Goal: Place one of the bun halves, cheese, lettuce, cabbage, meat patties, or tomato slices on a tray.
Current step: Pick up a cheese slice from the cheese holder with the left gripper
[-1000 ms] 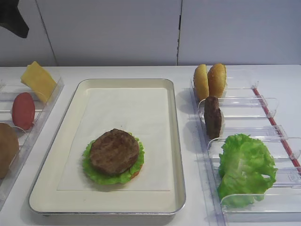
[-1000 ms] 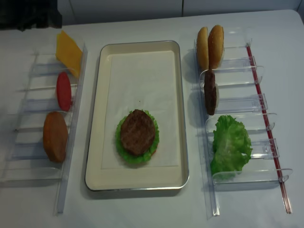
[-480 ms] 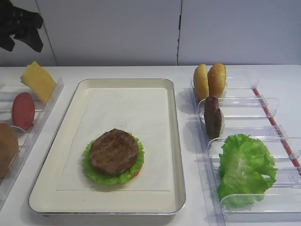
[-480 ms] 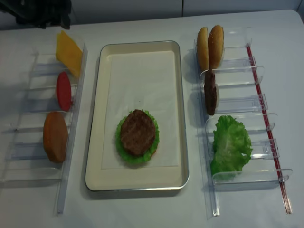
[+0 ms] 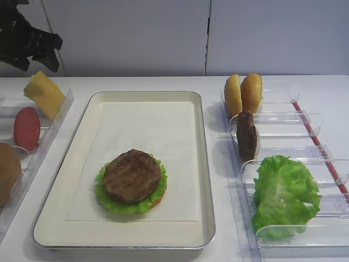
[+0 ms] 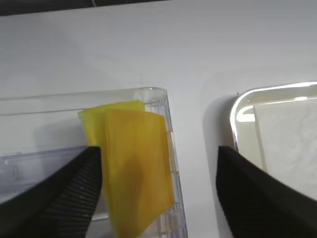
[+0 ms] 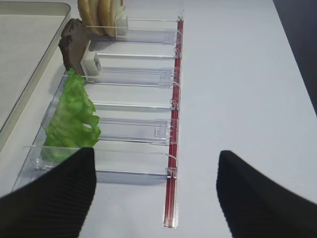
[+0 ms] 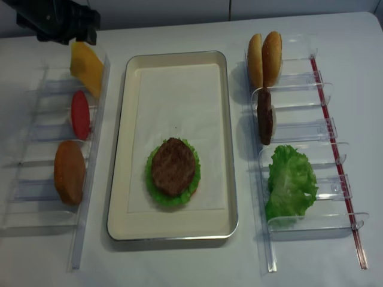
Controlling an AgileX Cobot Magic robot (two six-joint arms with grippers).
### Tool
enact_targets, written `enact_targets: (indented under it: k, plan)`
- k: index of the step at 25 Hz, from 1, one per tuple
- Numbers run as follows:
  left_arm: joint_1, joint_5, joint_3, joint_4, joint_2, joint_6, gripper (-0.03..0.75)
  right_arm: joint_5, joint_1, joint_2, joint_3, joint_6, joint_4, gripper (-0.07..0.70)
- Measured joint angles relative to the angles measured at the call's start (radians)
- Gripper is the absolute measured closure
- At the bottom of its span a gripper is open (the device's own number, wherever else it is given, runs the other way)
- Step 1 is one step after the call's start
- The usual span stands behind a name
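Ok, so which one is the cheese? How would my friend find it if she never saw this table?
Start at the big cream tray in the middle and look left to the clear plastic rack beside it. At that rack's far end, under the black left gripper, leans the cheese. It is the only flat, square, yellow thing; its neighbours, the tomato slice and bun half, are round.

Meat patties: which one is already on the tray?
The patty lying flat on lettuce on the tray. The other patty stands on edge in the right-hand rack.
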Motion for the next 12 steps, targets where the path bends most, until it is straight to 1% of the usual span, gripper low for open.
enact_targets:
  k: [6, 9, 12]
  plan:
    - [0.04, -0.011, -0.002, -0.03, 0.034, 0.0, 0.255, 0.0, 0.0, 0.0, 0.0, 0.002, 0.0, 0.087]
    - [0.049, -0.021, -0.002, -0.042, 0.034, 0.002, 0.255, 0.0, 0.0, 0.0, 0.0, 0.002, 0.0, 0.087]
    - [0.049, -0.03, -0.002, -0.1, 0.034, 0.05, 0.256, 0.0, 0.0, 0.0, 0.0, 0.002, 0.0, 0.087]
